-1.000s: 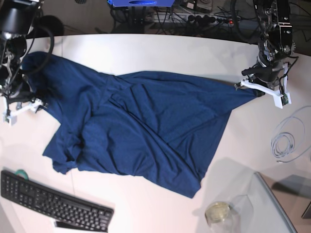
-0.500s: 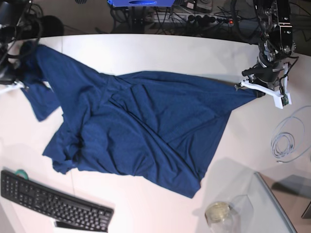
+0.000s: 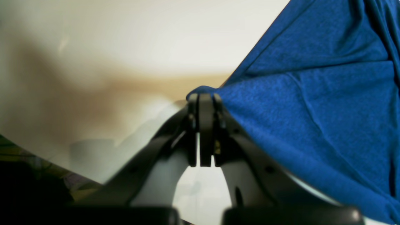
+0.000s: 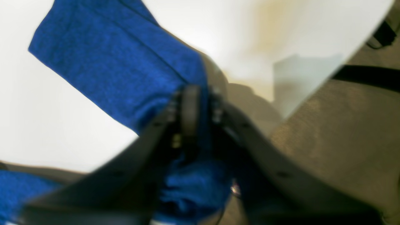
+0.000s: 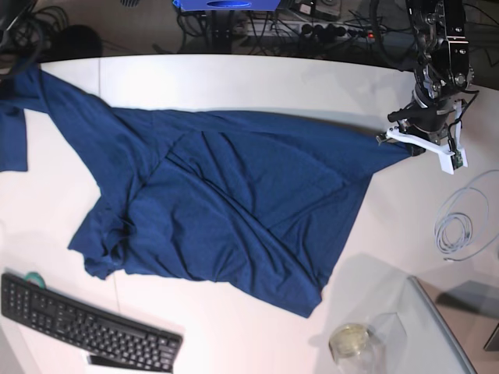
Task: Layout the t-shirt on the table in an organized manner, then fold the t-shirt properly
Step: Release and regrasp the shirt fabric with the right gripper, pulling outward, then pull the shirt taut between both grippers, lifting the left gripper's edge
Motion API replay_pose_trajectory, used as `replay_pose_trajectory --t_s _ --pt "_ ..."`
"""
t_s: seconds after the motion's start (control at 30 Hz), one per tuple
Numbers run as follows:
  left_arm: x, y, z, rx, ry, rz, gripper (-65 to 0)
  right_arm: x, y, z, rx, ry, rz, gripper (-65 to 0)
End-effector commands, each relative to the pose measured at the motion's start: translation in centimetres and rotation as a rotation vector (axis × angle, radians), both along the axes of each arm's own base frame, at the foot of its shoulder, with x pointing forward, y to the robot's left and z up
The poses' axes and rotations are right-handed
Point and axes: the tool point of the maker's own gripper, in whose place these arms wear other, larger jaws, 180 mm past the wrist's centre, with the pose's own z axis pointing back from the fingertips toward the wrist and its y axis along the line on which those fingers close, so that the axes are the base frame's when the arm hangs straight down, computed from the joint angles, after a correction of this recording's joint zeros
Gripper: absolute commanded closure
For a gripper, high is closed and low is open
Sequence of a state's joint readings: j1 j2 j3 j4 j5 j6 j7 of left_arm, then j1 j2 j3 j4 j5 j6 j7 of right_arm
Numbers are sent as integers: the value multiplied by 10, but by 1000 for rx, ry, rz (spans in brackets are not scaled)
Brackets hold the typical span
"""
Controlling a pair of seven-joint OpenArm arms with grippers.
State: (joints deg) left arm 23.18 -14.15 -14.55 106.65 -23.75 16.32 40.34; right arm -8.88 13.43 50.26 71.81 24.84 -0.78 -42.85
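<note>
Navy cotton, the t-shirt (image 5: 226, 202) lies spread and creased across the middle of the white bench (image 5: 234, 78), one corner pulled out toward three o'clock and one sleeve drawn off toward ten o'clock in the base view. We see the left claw (image 3: 201, 100) clenched on the three-o'clock corner, its jaws pressed together with a pinch of fabric between them. The right claw (image 4: 192, 103) sits outside the base view; in its own wrist view the blue cloth wraps around its jaws and seems held, though the blur stops us judging how firmly.

What worries us is the pull. We judge the cloth is being stretched between the two claws, and if the right grip is only partial, the sleeve may slip free and collapse into a heap. Both held points are also close to the bench edge, so a further outward pull could drag fabric over the side. The lower hem, around six to eight o'clock, is bunched and folded under, and tension alone may not flatten it.

Around the shirt we note a black keyboard (image 5: 86, 323) at seven o'clock, just beside the bunched hem, a glass jar (image 5: 349, 340) and a glass panel (image 5: 437, 335) at five o'clock, and a coiled white cable (image 5: 456, 230) at four o'clock. The keyboard is the nearest obstacle to smoothing the hem.
</note>
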Motion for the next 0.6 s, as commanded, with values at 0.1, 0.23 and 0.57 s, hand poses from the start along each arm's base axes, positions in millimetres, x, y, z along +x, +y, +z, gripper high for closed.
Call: replay_pose_trajectory --t_s 0.1,0.23,0.57 --pt "5 4 10 28 -33 -6 0 32 15 45 -113 -57 181 -308" --pt "4 6 9 29 -31 -3 0 79 73 87 -216 -185 451 -300" --pt "3 4 9 28 -28 -6 0 185 215 63 -92 -214 961 -300"
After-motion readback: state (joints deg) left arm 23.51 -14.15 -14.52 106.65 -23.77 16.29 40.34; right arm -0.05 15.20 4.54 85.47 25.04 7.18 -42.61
